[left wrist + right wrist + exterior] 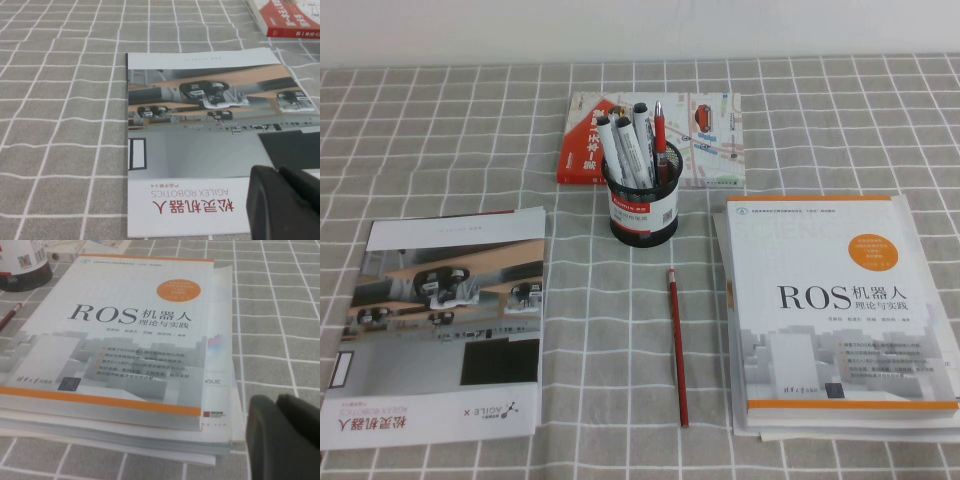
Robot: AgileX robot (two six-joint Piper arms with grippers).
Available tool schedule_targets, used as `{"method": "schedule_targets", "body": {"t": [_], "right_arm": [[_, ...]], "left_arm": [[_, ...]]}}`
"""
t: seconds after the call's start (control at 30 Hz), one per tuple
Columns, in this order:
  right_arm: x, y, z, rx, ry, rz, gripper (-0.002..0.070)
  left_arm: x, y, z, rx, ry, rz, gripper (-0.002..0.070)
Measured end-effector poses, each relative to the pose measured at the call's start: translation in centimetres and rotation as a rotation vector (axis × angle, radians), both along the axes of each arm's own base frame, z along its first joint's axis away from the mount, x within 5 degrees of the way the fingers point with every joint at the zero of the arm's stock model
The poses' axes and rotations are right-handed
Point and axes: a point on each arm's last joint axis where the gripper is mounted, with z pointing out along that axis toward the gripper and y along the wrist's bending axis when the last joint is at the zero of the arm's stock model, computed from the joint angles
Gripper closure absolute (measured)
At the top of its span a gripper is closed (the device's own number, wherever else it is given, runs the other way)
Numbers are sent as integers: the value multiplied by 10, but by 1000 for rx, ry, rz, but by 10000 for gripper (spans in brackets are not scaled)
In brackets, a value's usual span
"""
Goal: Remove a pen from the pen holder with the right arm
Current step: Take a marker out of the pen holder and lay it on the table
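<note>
The pen holder [643, 208] is a black mesh cup with a white and red label. It stands upright at the middle of the table, toward the far side. Three grey markers [620, 152] with black caps stick out of it, leaning to the robot's left. One red pen [660, 135] stands almost straight at the cup's right side. A loose red pen [677, 345] lies flat on the near side of the cup, apart from it, its length running from far to near.

Just behind the cup lies a red book [695, 140]; whether they touch, you cannot tell. On the robot's right the ROS book [840, 310] sits on a thin pile of other prints, its left edge near the loose red pen. On the left lies the AgileX brochure [450, 320], well apart from the cup. Between these two runs a lane of cloth up to the cup, with only the loose red pen in it.

Your right gripper [285, 435] is clenched and hangs over the near edge of the ROS pile, well apart from the cup. Your left gripper [287, 200] hangs over the near edge of the brochure, by its title; released or clenched, you cannot tell.

The table wears a grey tablecloth [440, 130] with white checks. A plain white wall [620, 25] closes the far side.
</note>
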Motion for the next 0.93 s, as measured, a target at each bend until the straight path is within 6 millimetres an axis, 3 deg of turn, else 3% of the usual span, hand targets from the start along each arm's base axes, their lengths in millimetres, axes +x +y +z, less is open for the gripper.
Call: {"method": "schedule_targets", "body": {"t": [0.93], "right_arm": [[0,0,0,7,0,2,689]], "left_arm": [[0,0,0,0,0,0,678]]}}
